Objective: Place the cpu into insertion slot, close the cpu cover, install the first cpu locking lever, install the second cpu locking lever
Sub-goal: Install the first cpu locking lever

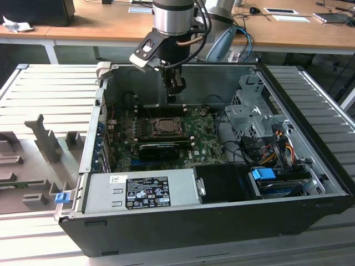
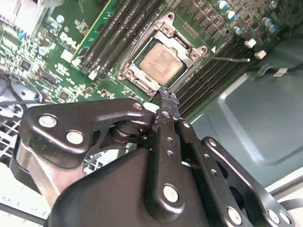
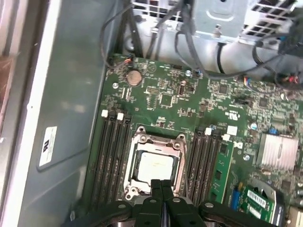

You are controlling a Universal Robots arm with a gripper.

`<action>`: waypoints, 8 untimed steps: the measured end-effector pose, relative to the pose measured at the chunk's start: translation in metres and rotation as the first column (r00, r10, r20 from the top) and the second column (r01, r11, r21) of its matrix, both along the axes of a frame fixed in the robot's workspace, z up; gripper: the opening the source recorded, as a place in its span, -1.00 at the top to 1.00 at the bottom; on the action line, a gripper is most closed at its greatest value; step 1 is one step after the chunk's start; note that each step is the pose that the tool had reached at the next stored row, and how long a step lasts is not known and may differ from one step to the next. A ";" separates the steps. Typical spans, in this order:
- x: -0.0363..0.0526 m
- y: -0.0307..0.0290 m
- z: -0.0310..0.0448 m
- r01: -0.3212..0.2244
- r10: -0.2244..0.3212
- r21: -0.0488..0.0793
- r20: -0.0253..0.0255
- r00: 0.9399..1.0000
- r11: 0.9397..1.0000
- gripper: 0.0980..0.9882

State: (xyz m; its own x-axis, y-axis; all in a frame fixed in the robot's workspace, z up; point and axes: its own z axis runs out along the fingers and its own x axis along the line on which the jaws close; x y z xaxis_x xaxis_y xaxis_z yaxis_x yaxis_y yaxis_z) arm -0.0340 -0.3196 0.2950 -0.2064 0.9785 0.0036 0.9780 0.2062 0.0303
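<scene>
Beige-silver cpu (image 2: 161, 64) is sitting in the insertion slot (image 3: 134, 166) on the green motherboard (image 3: 189, 104), with the cpu cover (image 2: 188, 41) lying flat around it as a metal frame. Black jaws are hovering just above the socket's edge, pressed fully together and gripping nothing. One thin wire lever (image 2: 229, 59) is sticking out from the frame's corner across the memory slots (image 2: 208, 80).

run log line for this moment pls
gripper: shut, empty, over cpu | cpu: seated under cpu cover | cpu cover: down | lever rod: juts out sideways
</scene>
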 end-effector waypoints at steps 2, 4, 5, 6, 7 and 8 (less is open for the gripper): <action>0.0001 0.0000 -0.0001 -0.027 0.027 -0.004 0.000 1.000 1.000 0.98; 0.0000 0.0000 0.0000 -0.058 0.058 -0.015 -0.001 0.998 0.998 0.98; 0.0001 0.0000 0.0000 -0.073 0.073 -0.018 -0.001 0.997 0.997 0.98; 0.0000 -0.0001 0.0000 -0.090 0.090 -0.020 -0.001 0.996 0.996 0.98; 0.0000 0.0000 0.0000 -0.097 0.097 -0.020 -0.001 0.995 0.995 0.98; 0.0000 0.0000 0.0000 -0.106 0.106 -0.020 -0.001 0.994 0.994 0.98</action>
